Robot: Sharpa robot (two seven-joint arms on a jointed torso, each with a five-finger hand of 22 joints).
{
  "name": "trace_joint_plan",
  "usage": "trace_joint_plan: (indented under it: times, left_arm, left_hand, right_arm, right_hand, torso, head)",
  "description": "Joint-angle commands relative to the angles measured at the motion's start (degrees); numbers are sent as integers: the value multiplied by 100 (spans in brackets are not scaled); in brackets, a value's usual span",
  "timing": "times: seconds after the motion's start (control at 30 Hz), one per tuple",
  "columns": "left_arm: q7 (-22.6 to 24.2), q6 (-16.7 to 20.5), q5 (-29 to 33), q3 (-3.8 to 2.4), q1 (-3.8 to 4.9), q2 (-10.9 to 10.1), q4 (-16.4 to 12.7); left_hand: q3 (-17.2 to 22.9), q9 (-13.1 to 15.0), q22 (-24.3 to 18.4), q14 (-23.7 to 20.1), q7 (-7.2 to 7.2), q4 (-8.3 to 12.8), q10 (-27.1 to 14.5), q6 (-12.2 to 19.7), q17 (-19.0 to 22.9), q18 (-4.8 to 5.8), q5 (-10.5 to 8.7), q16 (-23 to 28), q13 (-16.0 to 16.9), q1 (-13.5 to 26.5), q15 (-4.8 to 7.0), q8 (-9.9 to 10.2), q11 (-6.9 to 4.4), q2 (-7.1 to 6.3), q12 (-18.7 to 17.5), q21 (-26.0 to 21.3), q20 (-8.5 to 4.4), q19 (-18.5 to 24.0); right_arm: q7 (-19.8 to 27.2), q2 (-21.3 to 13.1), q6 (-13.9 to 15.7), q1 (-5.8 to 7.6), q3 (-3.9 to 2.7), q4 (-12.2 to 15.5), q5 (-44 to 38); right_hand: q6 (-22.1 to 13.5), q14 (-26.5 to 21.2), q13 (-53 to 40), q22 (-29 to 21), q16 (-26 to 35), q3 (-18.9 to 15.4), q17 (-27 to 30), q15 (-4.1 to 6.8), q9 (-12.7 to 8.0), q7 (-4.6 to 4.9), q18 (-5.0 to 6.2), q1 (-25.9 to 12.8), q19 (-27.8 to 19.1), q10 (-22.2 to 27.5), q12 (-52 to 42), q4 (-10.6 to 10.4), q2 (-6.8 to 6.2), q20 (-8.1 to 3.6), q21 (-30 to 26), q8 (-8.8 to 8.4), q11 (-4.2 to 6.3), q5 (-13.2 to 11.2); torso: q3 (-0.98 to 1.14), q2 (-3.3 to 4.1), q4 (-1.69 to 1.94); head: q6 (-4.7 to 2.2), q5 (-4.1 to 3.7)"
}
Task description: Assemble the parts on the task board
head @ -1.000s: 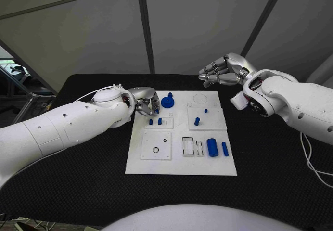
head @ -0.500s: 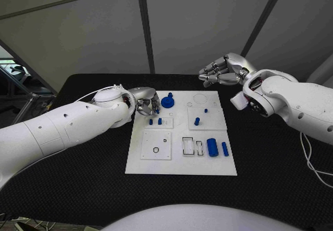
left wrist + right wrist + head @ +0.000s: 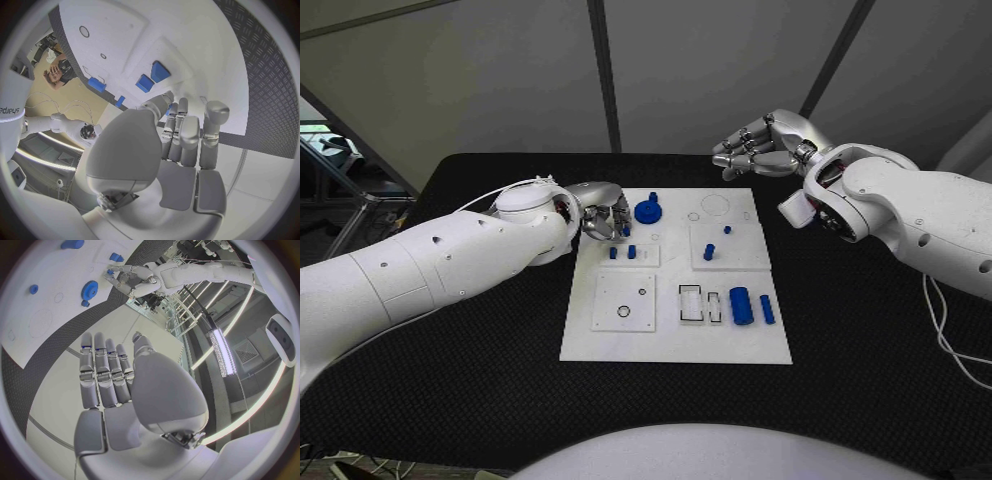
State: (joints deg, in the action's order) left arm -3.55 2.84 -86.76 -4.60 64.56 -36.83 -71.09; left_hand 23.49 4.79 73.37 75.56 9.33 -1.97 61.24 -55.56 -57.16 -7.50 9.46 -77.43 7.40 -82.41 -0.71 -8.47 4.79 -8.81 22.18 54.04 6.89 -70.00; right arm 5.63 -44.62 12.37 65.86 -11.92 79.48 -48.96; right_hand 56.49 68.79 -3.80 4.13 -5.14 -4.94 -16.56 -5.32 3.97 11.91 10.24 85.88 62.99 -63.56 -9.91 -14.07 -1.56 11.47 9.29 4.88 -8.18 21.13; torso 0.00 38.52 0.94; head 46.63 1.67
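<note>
The white task board lies mid-table. At its far end stands a blue gear, with two short blue pegs just nearer. My left hand hovers at the board's far left edge, beside the gear, and holds nothing. In the left wrist view its fingers reach side by side over the board, close to the two pegs. My right hand is raised beyond the board's far right corner. In the right wrist view this hand is empty with its fingers stretched out.
Two more pegs stand on the board's right plate. A thick blue cylinder and a thin blue bar lie beside a rectangular slot. The black table stretches round the board.
</note>
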Motion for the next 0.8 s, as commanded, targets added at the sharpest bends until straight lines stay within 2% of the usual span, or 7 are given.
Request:
trace_joint_plan:
  times: [0.03,0.63,0.7,0.8]
  left_arm:
    - [-54,-53,6,-2,8,-6,-1]
    - [-44,33,6,-2,7,-74,-17]
    - [-23,137,51,-14,7,-119,-20]
    - [4,280,258,-62,7,-189,-11]
  left_hand:
    - [47,-20,-3,1,-3,-2,13,74,11,-14,-24,0,10,55,-54,59,46,-23,-47,-33,33,16]
    - [69,-55,-6,-13,12,11,29,150,46,-22,-23,5,22,58,-59,128,53,-35,-63,-61,43,29]
    - [74,-60,-58,-83,20,12,12,152,189,-45,-23,63,21,63,-65,136,63,-39,-77,-179,46,95]
    - [92,-61,-198,-295,34,10,-58,86,561,-105,-24,242,19,83,-89,123,90,-41,-123,-504,63,289]
  right_arm:
    - [37,-1,-25,8,-3,-1,-5]
    - [7,-17,4,7,-3,-32,-232]
    - [-14,-28,27,7,-3,-62,-527]
    - [-52,-45,50,7,-3,-112,-933]
  right_hand:
    - [4,22,9,-7,38,-7,6,-7,9,4,29,12,39,40,-30,5,28,20,-21,-1,-8,22]
    - [17,71,9,-8,17,26,10,15,11,-10,34,95,78,20,-48,44,32,3,-36,9,11,32]
    - [84,326,13,35,-109,97,-30,108,19,-56,42,268,284,-35,-66,135,16,-93,51,43,64,25]
    - [174,820,18,149,-382,176,-141,274,24,-133,37,462,720,-87,-57,264,-31,-297,299,76,149,-55]
  torso:
    - [-3,-2,4]
    - [-6,-3,6]
    - [-11,-9,8]
    - [-6,-11,9]
  head:
    - [2,-2]
    - [-9,12]
    - [-15,16]
    - [-33,22]
